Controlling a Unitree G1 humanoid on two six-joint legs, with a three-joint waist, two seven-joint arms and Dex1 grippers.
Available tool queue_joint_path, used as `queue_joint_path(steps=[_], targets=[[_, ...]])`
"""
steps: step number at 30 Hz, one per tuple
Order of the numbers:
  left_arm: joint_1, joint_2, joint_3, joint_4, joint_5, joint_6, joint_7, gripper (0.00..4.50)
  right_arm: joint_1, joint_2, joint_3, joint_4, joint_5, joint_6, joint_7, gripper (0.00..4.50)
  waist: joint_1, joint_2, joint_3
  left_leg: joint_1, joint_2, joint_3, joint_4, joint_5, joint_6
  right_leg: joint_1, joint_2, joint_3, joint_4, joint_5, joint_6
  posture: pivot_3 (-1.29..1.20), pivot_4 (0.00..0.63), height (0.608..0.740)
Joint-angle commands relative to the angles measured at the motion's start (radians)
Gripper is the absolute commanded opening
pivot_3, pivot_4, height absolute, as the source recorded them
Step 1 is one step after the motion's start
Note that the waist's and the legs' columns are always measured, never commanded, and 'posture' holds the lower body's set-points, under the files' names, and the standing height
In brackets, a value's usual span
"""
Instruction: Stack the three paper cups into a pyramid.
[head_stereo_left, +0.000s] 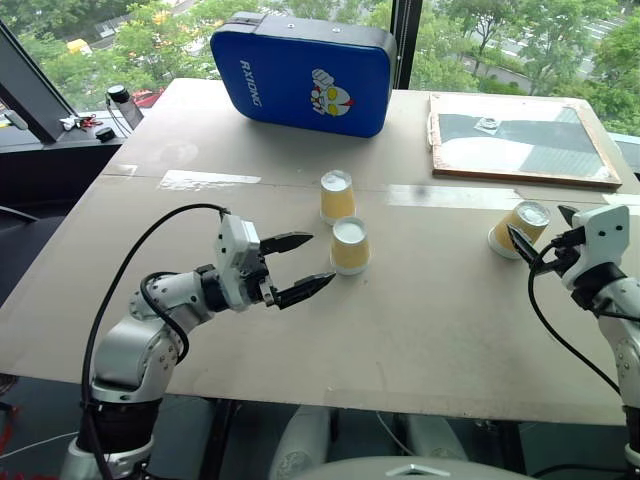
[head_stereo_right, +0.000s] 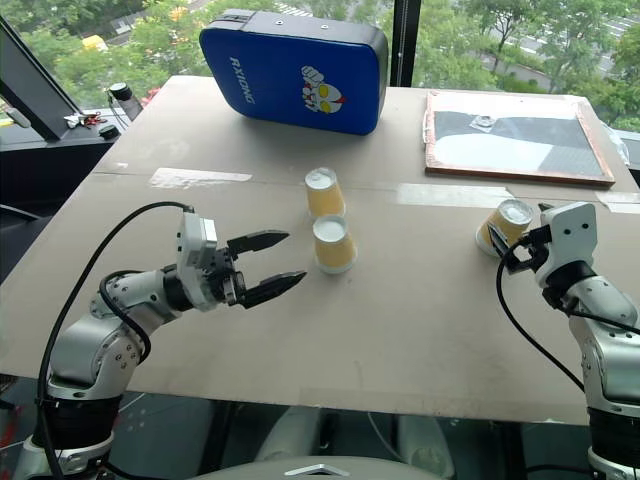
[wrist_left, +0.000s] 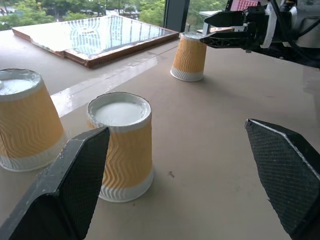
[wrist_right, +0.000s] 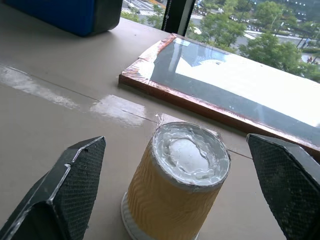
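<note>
Left gripper (head_stereo_left: 302, 267) mid-left of frame, jaws wide, holding nothing, tips just short of near cup (head_stereo_left: 350, 246). Far cup (head_stereo_left: 337, 196) just behind it at centre; both upside down on table (head_stereo_left: 420, 330), close together, base row roughly laid. Third cup (head_stereo_left: 522, 229) far right, inverted, between wide-spread empty fingers of right gripper (head_stereo_left: 540, 232). No pyramid yet; I reckon grasp, lift, place on top remain.

A blue padded case (head_stereo_left: 303, 72) with a cartoon face lies at the far edge of the beige tabletop (head_stereo_left: 420, 330). To its right rests a flat wood-framed panel (head_stereo_left: 520, 138). Strips of clear tape (head_stereo_left: 208, 180) run along the tabletop's seam.
</note>
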Motion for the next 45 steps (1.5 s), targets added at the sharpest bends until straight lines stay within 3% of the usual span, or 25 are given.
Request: queue_joint_path(steps=[1,8,12,15,16,21,26,33,45], targets=[[0.019,0.014,0.039,-0.057,-0.024,-0.003,0.014,4.44,-0.045,0.005,-0.005,0.025,-0.005,0.046,-0.032,4.5,0.0,0.0,0.0,0.0,0.0,0.0,0.0,0.0,0.0,0.0,0.0,0.0,0.0,0.0,0.0,0.0,0.15,0.74],[0.071,0.011,0.063,-0.112,-0.047,0.006,0.049,4.44,-0.088,0.009,0.008,0.073,-0.012,0.076,-0.038,4.5,0.001,0.0,0.0,0.0,0.0,0.001,0.0,0.0,0.0,0.0,0.0,0.001,0.0,0.0,0.0,0.0,0.15,0.74],[0.095,0.019,0.082,-0.118,-0.068,0.005,0.044,4.5,-0.103,0.006,0.016,0.102,-0.015,0.06,-0.023,3.49,0.0,0.001,0.0,0.0,0.0,0.001,0.0,0.0,0.0,0.0,0.0,0.001,0.0,0.0,0.0,0.0,0.15,0.74],[0.096,0.02,0.087,-0.119,-0.072,0.007,0.048,4.5,-0.107,0.004,0.016,0.108,-0.015,0.057,-0.014,2.09,0.0,0.001,0.0,0.0,0.0,0.001,0.0,0.0,0.0,0.0,0.0,0.001,0.0,0.0,0.0,0.0,0.15,0.74],[0.098,0.02,0.089,-0.119,-0.07,0.006,0.048,4.5,-0.108,0.002,0.018,0.108,-0.016,0.054,-0.008,1.97,0.0,0.001,0.001,0.0,0.0,0.001,0.0,0.0,0.0,0.0,0.0,0.001,0.0,0.0,0.0,0.0,0.15,0.74],[0.128,-0.002,0.095,-0.104,0.012,-0.1,0.062,4.5,-0.098,-0.012,0.021,0.006,0.085,0.086,0.109,1.96,-0.001,0.002,0.001,0.0,0.0,0.001,0.0,0.0,0.0,0.0,0.0,0.001,0.0,0.0,0.0,0.0,0.15,0.74],[0.179,-0.011,0.142,-0.076,-0.022,-0.159,0.001,4.5,-0.108,-0.027,0.113,-0.16,0.21,0.158,0.248,1.96,-0.004,0.003,0.002,0.0,0.001,0.001,0.0,0.0,0.0,-0.001,0.0,0.002,-0.001,0.0,0.0,0.0,0.15,0.74],[0.342,0.065,0.312,-0.071,-0.177,-0.094,-0.127,4.5,-0.142,0.005,0.328,-0.178,0.14,0.11,0.295,1.96,-0.003,0.002,0.002,-0.001,0.001,0.001,-0.001,0.0,0.0,-0.001,-0.004,0.001,-0.001,0.0,0.0,0.0,0.15,0.74],[0.47,0.063,0.391,-0.119,-0.209,-0.089,-0.135,4.5,-0.176,0.053,0.432,-0.055,0.021,-0.03,0.333,1.96,-0.001,0.002,0.002,-0.001,0.0,0.001,-0.001,0.0,0.0,-0.003,-0.005,0.001,-0.001,0.0,0.0,0.0,0.15,0.74]])
